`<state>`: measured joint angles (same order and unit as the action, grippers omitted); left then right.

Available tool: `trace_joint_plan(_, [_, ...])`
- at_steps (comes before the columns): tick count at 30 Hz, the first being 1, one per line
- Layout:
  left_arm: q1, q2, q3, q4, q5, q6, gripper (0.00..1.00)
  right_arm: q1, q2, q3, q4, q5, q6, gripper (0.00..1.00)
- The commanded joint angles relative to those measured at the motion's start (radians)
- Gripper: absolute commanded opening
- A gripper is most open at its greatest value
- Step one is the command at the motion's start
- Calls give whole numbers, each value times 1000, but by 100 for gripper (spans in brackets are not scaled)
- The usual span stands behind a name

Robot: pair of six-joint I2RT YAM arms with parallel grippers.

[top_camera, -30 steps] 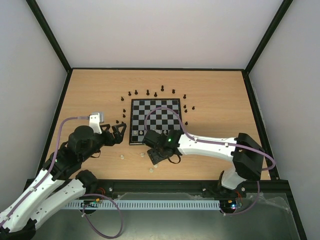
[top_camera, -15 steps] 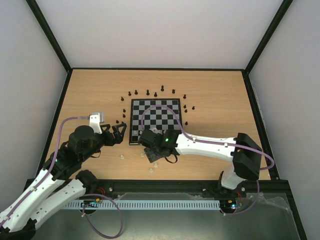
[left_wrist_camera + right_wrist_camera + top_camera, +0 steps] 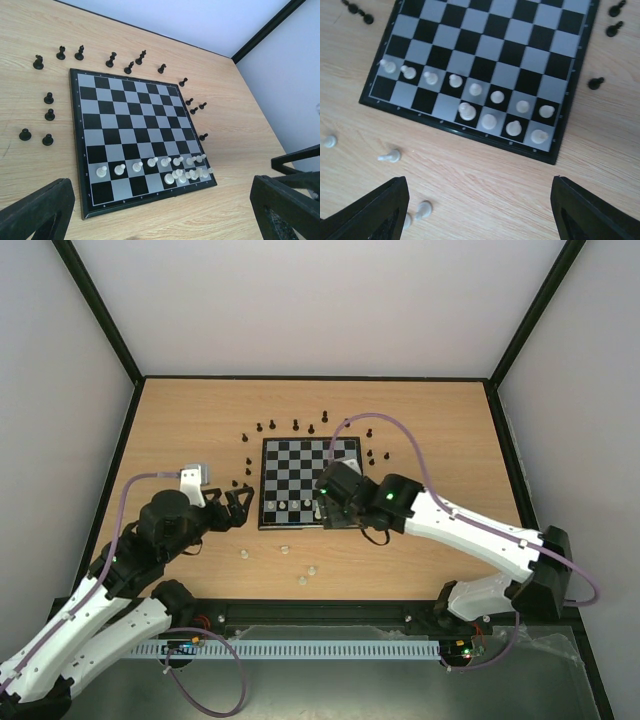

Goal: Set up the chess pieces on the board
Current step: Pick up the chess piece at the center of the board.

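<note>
We are hovering right gripper (image 3: 477, 182) over near edge of board (image 3: 490, 47), jaws wide, empty. Loose white pieces (image 3: 390, 156) lying on table (image 3: 600, 130) beside one finger (image 3: 375, 210). We are judging: descend straight, centre on one piece, close gently.

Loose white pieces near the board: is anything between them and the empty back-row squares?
Nothing visible. Only bare table separates the loose white pieces from the near edge of the board, and the empty squares lie just inside it. The pawns stand one row beyond, the placed pieces further along the row.
</note>
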<state>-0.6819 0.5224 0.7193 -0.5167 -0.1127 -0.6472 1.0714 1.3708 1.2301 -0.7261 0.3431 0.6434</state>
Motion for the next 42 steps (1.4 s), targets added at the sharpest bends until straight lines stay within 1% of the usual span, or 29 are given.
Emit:
trace_joint_plan(1, [5,16,23,5,6,-2,99,-31,-67,-49,-64,-1,-4,78])
trace_joint_plan(13, [5,50,34,12,13,-1,99,-31,-101,-171,-25,-87,-5,76])
trace_joint_plan(19, [5,57,40,11,9,3,99,-27,-89,-214,12,-146,-5,73])
trace_joint_plan(22, [5,57,41,8,4,4,99,-3,-72,-228,32,-161,-1,71])
trace_joint_plan(26, [5,56,39,7,2,3,99,57,-20,-221,59,-173,9,64])
trace_joint_plan(30, [5,50,35,6,1,2,99,110,65,-198,77,-178,11,61])
trace_joint_plan(35, [5,45,32,3,-3,3,99,136,147,-179,107,-195,14,58])
trace_joint_plan(38, [5,44,31,4,-4,4,99,145,188,-170,125,-210,8,55])
trace_joint_plan(40, [4,43,30,3,-4,3,99,151,211,-160,136,-219,5,49])
trace_joint_plan(42, [5,44,29,3,-4,7,99,156,234,-149,141,-224,1,48])
